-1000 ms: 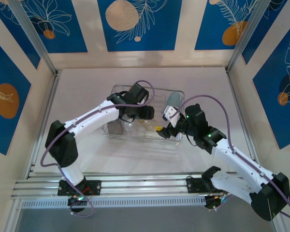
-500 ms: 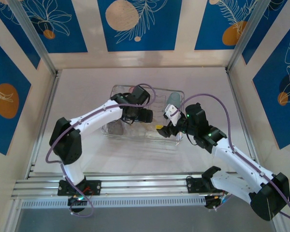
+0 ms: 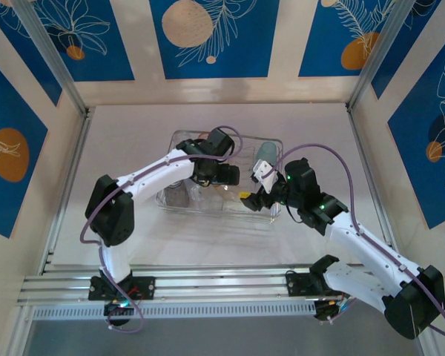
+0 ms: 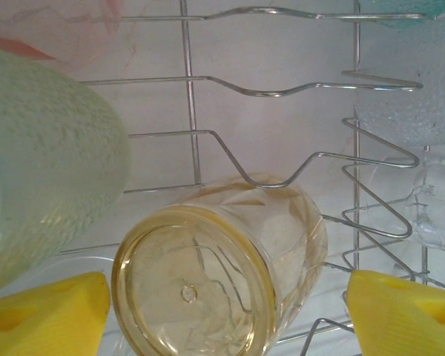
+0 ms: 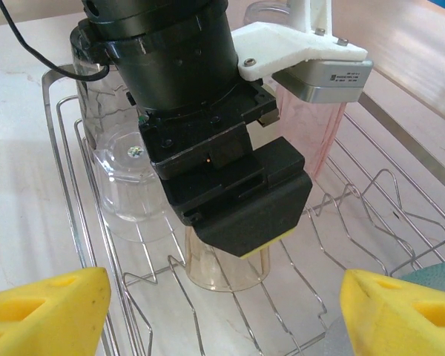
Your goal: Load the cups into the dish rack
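Two arms: the left arm (image 3: 144,178) and the right arm (image 3: 356,237) both reach over a silver wire dish rack (image 3: 176,136) set in the middle of the pale bench (image 3: 133,237).
left pincer (image 3: 221,178): released. It points down into the middle of the rack, with its yellow pads (image 4: 44,315) spread wide on either side of the amber cup. The right-hand pad stands clear of the cup.
amber cup (image 4: 222,274): inside the rack and tipped, its base turned toward the left wrist camera and its side against a bent wire prong (image 4: 282,178). From the right wrist it sits directly beneath the left pincer.
right pincer (image 3: 254,187): released, with nothing between its pads. It hangs by the near right part of the rack, facing the left pincer.
pale green cup (image 4: 44,163): in the rack, just beside the amber cup.
pink cup (image 5: 315,133): in the rack, behind the left pincer as the right wrist sees it.
clear cup (image 5: 119,178): in the rack, close beside the left pincer and near the end wire.
grey-teal cup (image 3: 265,153): at the far right corner of the rack.
smoky cup (image 3: 178,197): at the near left corner of the rack.
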### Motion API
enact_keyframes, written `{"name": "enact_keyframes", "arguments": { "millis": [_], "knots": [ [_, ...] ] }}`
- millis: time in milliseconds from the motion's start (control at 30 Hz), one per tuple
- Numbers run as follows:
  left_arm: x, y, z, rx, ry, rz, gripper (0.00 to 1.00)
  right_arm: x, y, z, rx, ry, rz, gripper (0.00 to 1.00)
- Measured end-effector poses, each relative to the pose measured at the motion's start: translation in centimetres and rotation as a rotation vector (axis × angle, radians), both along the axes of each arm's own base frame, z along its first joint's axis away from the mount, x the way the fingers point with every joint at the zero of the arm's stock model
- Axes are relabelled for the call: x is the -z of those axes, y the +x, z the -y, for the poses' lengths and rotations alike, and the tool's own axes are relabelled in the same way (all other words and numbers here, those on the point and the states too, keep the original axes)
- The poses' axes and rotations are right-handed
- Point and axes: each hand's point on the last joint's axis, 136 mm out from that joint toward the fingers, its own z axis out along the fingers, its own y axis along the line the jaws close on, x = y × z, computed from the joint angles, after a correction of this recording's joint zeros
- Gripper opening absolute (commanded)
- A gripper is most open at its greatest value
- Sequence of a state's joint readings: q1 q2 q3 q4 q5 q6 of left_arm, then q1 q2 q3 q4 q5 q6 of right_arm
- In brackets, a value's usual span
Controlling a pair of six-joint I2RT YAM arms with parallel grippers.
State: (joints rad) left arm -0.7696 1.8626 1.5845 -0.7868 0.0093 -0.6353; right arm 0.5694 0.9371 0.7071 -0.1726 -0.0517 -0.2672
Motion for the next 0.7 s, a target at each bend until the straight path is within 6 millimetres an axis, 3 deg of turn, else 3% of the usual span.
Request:
{"name": "enact_keyframes", "arguments": {
  "millis": [400, 700],
  "knots": [
    [0.9, 0.3, 0.8, -0.004, 0.007, -0.050, 0.84, -0.1, 0.0, 0.0, 0.001, 0.003, 0.002, 0.81],
    [1.1, 0.4, 0.8, -0.006, -0.004, -0.072, 0.74, -0.4, -0.1, 0.1, 0.000, 0.008, 0.010, 0.81]
  ]
}}
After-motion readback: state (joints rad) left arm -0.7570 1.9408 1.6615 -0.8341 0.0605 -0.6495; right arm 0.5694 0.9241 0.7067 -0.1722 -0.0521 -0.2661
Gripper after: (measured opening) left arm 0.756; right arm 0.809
